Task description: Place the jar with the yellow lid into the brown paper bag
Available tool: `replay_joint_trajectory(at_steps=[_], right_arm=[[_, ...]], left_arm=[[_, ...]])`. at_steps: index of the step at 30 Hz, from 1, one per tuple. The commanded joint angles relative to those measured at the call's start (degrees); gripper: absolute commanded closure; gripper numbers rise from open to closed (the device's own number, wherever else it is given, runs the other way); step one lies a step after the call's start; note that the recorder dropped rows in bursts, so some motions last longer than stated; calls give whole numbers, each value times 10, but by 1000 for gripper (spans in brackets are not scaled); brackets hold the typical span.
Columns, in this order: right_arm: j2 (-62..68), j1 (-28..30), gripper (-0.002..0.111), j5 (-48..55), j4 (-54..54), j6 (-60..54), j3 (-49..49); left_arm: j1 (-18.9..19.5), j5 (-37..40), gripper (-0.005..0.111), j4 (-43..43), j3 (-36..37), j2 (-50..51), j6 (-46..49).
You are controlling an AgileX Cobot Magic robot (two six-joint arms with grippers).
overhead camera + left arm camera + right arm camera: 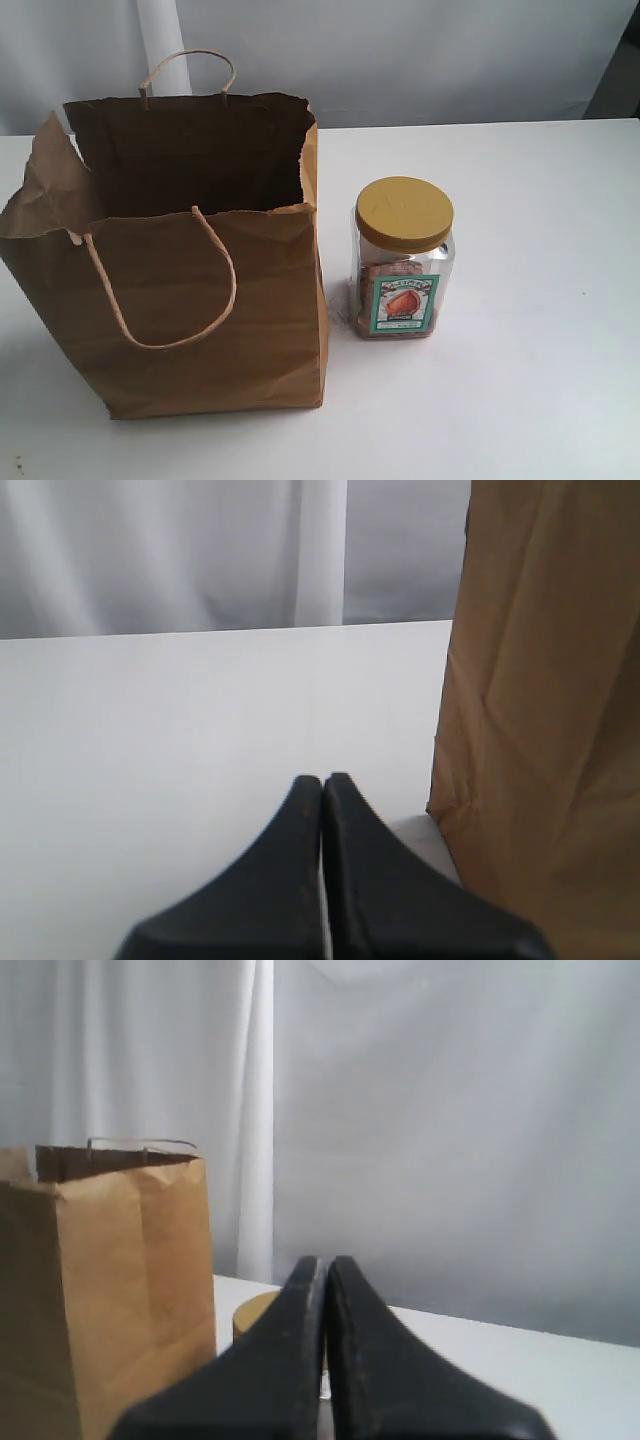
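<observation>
Left gripper (322,780): nearest the lens. Its two black fingers are pressed together with nothing between them, low over the white table (540,380), with a side wall of the bag just beside it.
Right gripper (322,1260): also closed on nothing. An edge of the yellow lid (252,1315) peeks out just past the tips.
Yellow-lidded jar (402,265): upright on the table, outside the bag and just beside it, with a sliver of table showing between them. The lid is on and the label faces the exterior camera. Neither gripper touches it.
Brown paper bag (200,330): upright with its mouth open and a ragged rim. The inside is dark, and nothing shows in it.
Done: by my reading, nothing yet, since the jar has not been grasped or lifted.
Left: gripping the jar, raising it above the rim, lowering it in, and letting go.
Arms: neither shows in the exterior view, so both sit away from the jar.
Count: one jar, one lid, one bag, two cord handles and two grippers.
</observation>
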State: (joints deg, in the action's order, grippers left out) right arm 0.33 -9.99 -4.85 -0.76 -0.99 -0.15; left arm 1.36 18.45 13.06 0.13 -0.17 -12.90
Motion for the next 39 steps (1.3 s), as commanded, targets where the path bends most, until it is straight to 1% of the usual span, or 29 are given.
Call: replay_joint_trajectory(at_steps=[1,2,4,8,11,14,15,17,18,20,23,26,27,31,34,39], right_arm=[[-3,4,108,-43,-66,33,-1],[-3,4,108,-37,-78,33,-7],[-3,4,108,10,-95,33,-37],[-3,4,108,156,-76,28,-132],[43,4,108,259,-59,28,-213],[150,4,108,384,-59,14,-327],[184,4,108,410,-59,-3,-354],[323,4,108,507,-59,-31,-451],[360,4,108,532,-59,-31,-475],[422,4,108,564,-61,-36,-518],[555,4,108,587,-63,-49,-624],[653,4,108,622,-63,-65,-703],[703,4,108,642,-63,-65,-745],[832,4,108,716,-60,-67,-854],[901,4,108,743,-59,-67,-900],[964,2,108,744,-59,-80,-903]], left_arm=[[-2,-3,106,-2,-1,2,-2],[-2,-3,106,-2,-1,2,-2],[-2,-3,106,-2,-1,2,-2],[-2,-3,106,-2,-1,2,-2],[-2,-3,106,-2,-1,2,-2],[-2,-3,106,-2,-1,2,-2],[-2,-3,106,-2,-1,2,-2],[-2,-3,106,-2,-1,2,-2],[-2,-3,106,-2,-1,2,-2],[-2,-3,106,-2,-1,2,-2],[-2,-3,106,-2,-1,2,-2],[-2,-3,106,-2,-1,2,-2],[-2,-3,106,-2,-1,2,-2],[-2,-3,106,-2,-1,2,-2],[-2,-3,106,-2,-1,2,-2],[-2,-3,106,-2,-1,2,-2]])
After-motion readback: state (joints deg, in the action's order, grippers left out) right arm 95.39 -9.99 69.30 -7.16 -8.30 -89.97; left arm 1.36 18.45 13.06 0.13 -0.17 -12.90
